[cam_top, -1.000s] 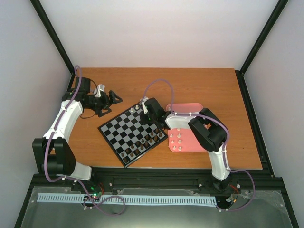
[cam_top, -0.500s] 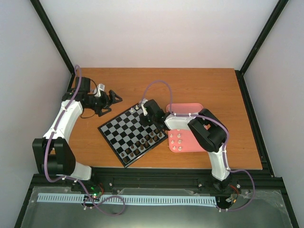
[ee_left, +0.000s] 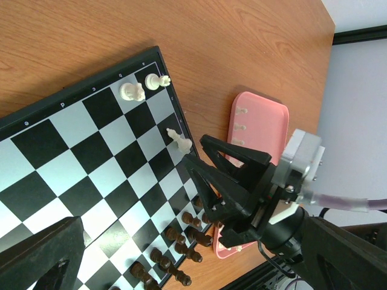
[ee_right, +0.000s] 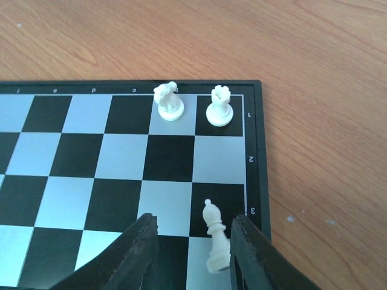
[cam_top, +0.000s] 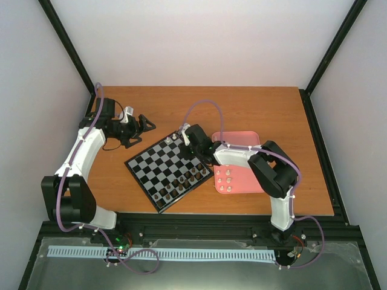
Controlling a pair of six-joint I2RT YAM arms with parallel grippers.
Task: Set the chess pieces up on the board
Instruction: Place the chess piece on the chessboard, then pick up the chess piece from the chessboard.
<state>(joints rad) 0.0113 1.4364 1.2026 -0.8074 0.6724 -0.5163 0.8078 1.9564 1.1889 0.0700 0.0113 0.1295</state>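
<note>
Near the one-o'clock corner of the glossy black-and-silver chessboard (ee_right: 121, 158), my right claw (ee_right: 195, 220) has just spread off the tiny cream-white bishop (ee_right: 214, 238); it lies on its side, so this placement looks unfinished.

Bright, even light; soft shadows; faint sheen on the board (ee_right: 78, 151).

Lab test enclosure: white walls (cam_top: 199, 42), black frame posts (cam_top: 68, 45), wooden tabletop (cam_top: 266, 109).
</note>
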